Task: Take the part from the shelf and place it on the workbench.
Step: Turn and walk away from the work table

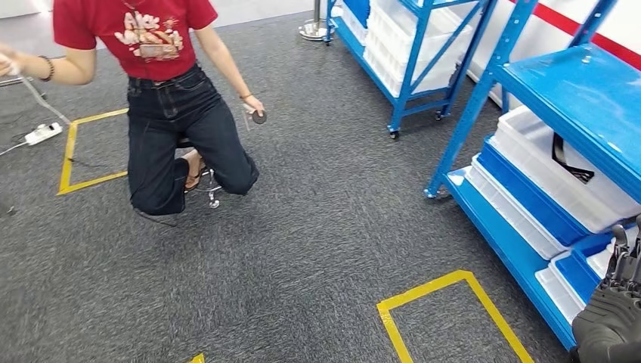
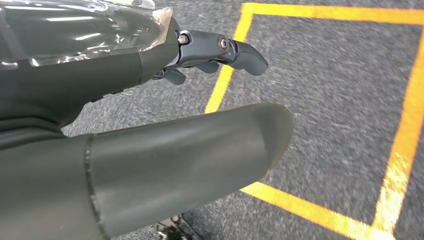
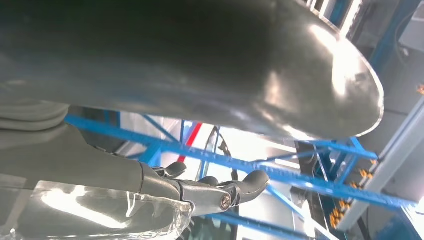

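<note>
part [image 1: 568, 160] in white bin, beyond empty right hand [image 1: 614, 318]

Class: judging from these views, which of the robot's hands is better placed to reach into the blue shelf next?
Probably the right hand: it hangs beside the blue shelf and its white bins. The left hand hangs empty over taped carpet.

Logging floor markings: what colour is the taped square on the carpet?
Yellow; the taped square shows best in the head view.
</note>
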{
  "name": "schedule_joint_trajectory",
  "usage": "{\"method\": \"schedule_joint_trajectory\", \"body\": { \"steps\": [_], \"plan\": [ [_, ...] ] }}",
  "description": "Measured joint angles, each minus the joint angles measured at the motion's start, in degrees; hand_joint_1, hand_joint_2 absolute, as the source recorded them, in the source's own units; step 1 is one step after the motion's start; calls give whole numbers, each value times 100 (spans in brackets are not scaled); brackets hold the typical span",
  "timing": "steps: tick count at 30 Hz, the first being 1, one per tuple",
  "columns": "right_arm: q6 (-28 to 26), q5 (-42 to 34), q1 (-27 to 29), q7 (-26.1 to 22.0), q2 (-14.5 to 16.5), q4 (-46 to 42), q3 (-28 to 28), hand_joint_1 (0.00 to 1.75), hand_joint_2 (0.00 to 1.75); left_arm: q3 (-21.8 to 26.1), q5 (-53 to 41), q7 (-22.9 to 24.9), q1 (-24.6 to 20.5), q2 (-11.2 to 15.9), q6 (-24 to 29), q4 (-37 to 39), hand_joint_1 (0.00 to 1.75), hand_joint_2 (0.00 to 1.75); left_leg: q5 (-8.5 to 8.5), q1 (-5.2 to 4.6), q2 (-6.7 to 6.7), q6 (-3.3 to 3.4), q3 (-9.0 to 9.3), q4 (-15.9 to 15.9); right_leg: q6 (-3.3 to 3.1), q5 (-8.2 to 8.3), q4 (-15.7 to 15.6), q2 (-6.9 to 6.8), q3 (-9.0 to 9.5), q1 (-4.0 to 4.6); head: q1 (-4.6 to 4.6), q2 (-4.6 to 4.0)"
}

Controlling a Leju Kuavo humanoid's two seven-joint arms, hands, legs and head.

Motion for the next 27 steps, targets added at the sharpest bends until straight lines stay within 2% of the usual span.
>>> {"method": "schedule_joint_trajectory", "body": {
  "steps": [1, 3, 4, 5, 7, 8, 9, 11, 13, 14, 15, 16, 17, 18, 19, 20, 22, 23, 24, 26, 27],
  "plan": [
    [2, 0, -11, 1, 3, 0, 0, 0, 0, 2, 0, 1, 2, -1, 1, 0, 0, 0, 243, 7, -53, 11, 128, -349, 2, -1, 2, 80, 13, -1, 0, 0],
    [5, 2, -52, 5, 7, 5, 0, 0, 0, 13, -5, 11, 1, 3, 3, 0, 0, 0, 611, 25, -284, 29, 408, -1073, 21, -9, 17, 224, 13, 22, 3, 0],
    [5, 4, -75, 8, 8, 8, 0, 0, 0, 21, -9, 23, 1, 5, 5, 0, 0, 0, 688, 24, -364, 37, 485, -1276, 41, -11, 23, 285, -2, 33, 5, 1],
    [4, 7, -91, 13, 8, 13, 0, 0, 0, 28, -14, 38, -3, 6, 8, 0, 0, 0, 697, 13, -386, 52, 512, -1351, 72, -10, 23, 342, -32, 42, 7, 1],
    [-1, 10, -96, 20, 6, 20, -1, 0, 0, 38, -20, 67, -19, 2, 16, 0, 0, 0, 722, -13, -248, 119, 526, -1382, 141, -1, 20, 427, -86, 22, 6, 1],
    [-7, 7, -94, 23, 4, 22, -2, 0, 0, 41, -24, 76, -30, -2, 25, -1, 0, 0, 741, -15, -182, 164, 538, -1407, 164, -27, 72, 350, -127, 18, 9, 0],
    [-14, 1, -100, 26, 1, 25, -2, 0, 0, 44, -28, 81, -35, -3, 37, -1, 0, 0, 760, -13, -110, 208, 546, -1432, 172, -105, 222, 208, -204, 18, 20, 0],
    [-29, -13, -119, 31, -7, 37, -1, 0, 0, 52, -34, 85, -28, -2, 59, -2, 0, 0, 774, -22, 36, 260, 549, -1459, 159, -402, 850, -133, -518, 14, 43, -1],
    [-55, -23, -128, 48, -13, 65, -1, 0, 0, 62, -35, 87, -14, 2, 70, -2, 0, 0, 766, -37, 199, 275, 541, -1458, 184, -655, 1546, -240, -875, -18, 51, 1],
    [-100, -6, -129, 63, -15, 88, -4, 0, 0, 67, -38, 87, -12, 2, 73, -1, 0, 0, 760, -40, 278, 272, 540, -1457, 226, -669, 1659, -259, -934, -36, 51, 1],
    [-173, 38, -131, 79, -19, 118, -14, 0, 0, 69, -42, 87, -14, 1, 74, -1, 0, 0, 753, -40, 351, 265, 545, -1456, 283, -599, 1540, -285, -872, -54, 51, 1],
    [-268, 99, -139, 95, -22, 154, -29, 0, 0, 70, -48, 87, -17, -1, 74, -1, 0, 0, 743, -40, 416, 251, 554, -1456, 341, -467, 1204, -341, -696, -71, 52, 1],
    [-367, 173, -152, 103, -27, 195, -50, 0, 0, 71, -57, 87, -19, -3, 75, -1, 0, 0, 730, -41, 475, 231, 572, -1454, 380, -320, 760, -476, -461, -81, 52, 1],
    [-440, 232, -170, 111, -32, 236, -68, 0, 0, 72, -65, 87, -18, -4, 76, -2, 0, 0, 704, -55, 532, 197, 595, -1451, 390, -187, 385, -624, -259, -74, 51, 1],
    [-490, 273, -187, 115, -37, 271, -81, 0, 0, 74, -71, 87, -15, -5, 79, -2, 0, 0, 679, -65, 587, 160, 622, -1449, 365, -97, 138, -734, -126, -57, 48, 1],
    [-538, 326, -201, 119, -40, 301, -93, 0, 0, 75, -78, 87, -15, -5, 82, -2, 0, 0, 654, -71, 646, 121, 655, -1451, 321, -51, 29, -796, -73, -31, 43, 1],
    [-734, 568, -219, 160, -42, 366, -137, 0, 0, 79, -93, 87, -30, -18, 87, -2, 0, 0, 620, -47, 749, 45, 720, -1467, 219, -20, 21, -679, -67, 1, 35, 1],
    [-897, 778, -234, 199, -43, 425, -165, 0, 0, 79, -103, 87, -42, -25, 90, -2, 0, 0, 588, -23, 688, 8, 739, -1445, 177, -8, 3, -607, -49, -12, 31, 0],
    [-1090, 1037, -272, 249, -44, 512, -192, 0, 0, 79, -112, 88, -49, -37, 93, -2, 0, 0, 508, -3, 548, -18, 716, -1349, 128, 11, -15, -536, -28, -33, 26, 1],
    [-1497, 1630, -399, 371, -46, 856, -229, 0, 0, 80, -133, 98, -38, -52, 101, -1, 0, 0, 186, 13, 169, -39, 485, -813, 45, 35, -33, -391, -9, -62, 11, 0],
    [-1679, 1899, -484, 432, -53, 1115, -253, 0, 0, 81, -147, 105, -25, -56, 102, 0, 0, 0, 2, 12, 63, -36, 293, -429, 19, 38, -32, -313, -12, -53, 8, 0]
  ]
}}
